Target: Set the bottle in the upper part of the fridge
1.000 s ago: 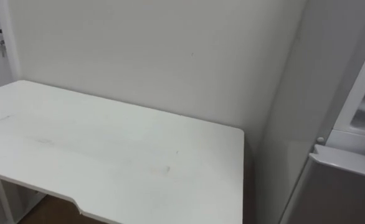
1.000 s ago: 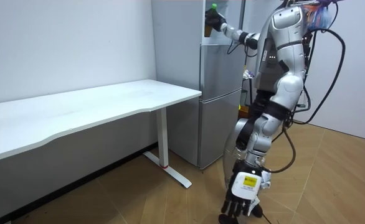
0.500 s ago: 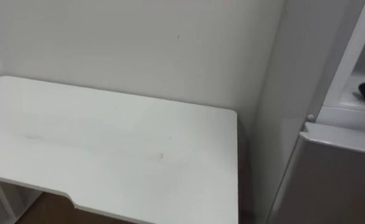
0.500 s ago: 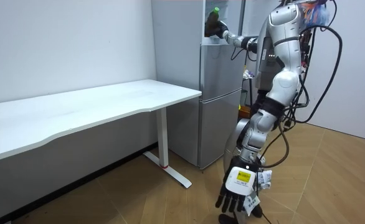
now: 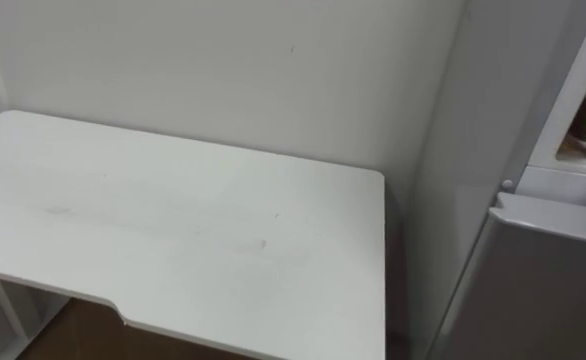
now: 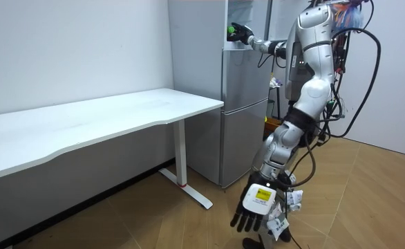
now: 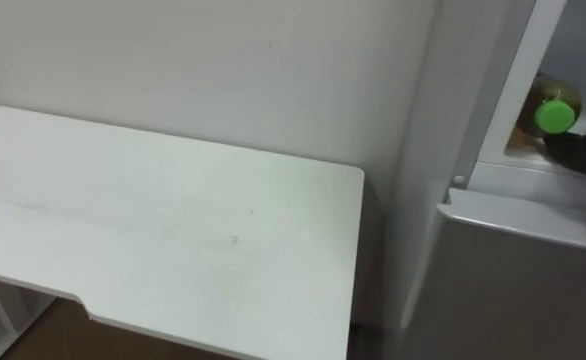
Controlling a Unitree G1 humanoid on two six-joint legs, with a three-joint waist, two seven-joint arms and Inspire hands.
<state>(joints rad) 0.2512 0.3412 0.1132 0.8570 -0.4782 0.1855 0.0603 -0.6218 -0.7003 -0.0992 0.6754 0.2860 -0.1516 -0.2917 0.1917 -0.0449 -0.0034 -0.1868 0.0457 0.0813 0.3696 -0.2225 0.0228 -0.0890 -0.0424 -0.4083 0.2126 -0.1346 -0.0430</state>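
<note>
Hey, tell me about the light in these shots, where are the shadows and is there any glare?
Right eye view: even light on the table, no glare; the gap beside the fridge is in shadow; the bottle shows bright above the dark right hand. Room view: soft shadow under the table; left hand hangs low in plain light.
</note>
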